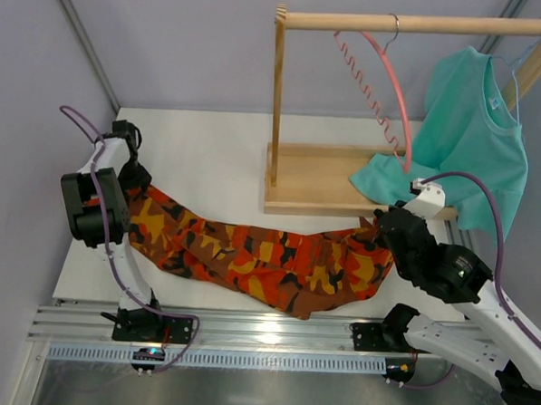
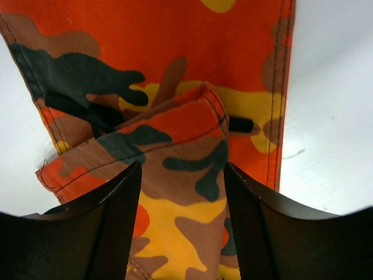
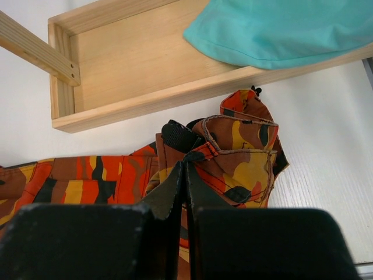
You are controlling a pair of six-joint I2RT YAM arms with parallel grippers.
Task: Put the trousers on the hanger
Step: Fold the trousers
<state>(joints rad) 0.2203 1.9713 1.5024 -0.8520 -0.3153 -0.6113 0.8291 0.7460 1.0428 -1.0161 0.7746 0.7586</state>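
Note:
The camouflage trousers [image 1: 268,257] lie stretched across the table between my two grippers. My left gripper [image 1: 137,188] is at their left end. In the left wrist view its fingers [image 2: 182,169] stand apart, open, with a folded layer of trousers [image 2: 175,116] filling the gap under them. My right gripper [image 1: 378,228] is at the right end. The right wrist view shows it [image 3: 186,158] shut on a bunched edge of the trousers [image 3: 245,151]. The pink hanger [image 1: 399,91] hangs bare from the wooden rail [image 1: 416,24], above and behind the trousers.
A teal T-shirt [image 1: 474,131] hangs on a light-blue hanger [image 1: 518,66] at the rail's right end, its hem draped over the rack's wooden base tray [image 1: 313,177]. That tray [image 3: 134,64] lies just beyond my right gripper. A wall runs along the left.

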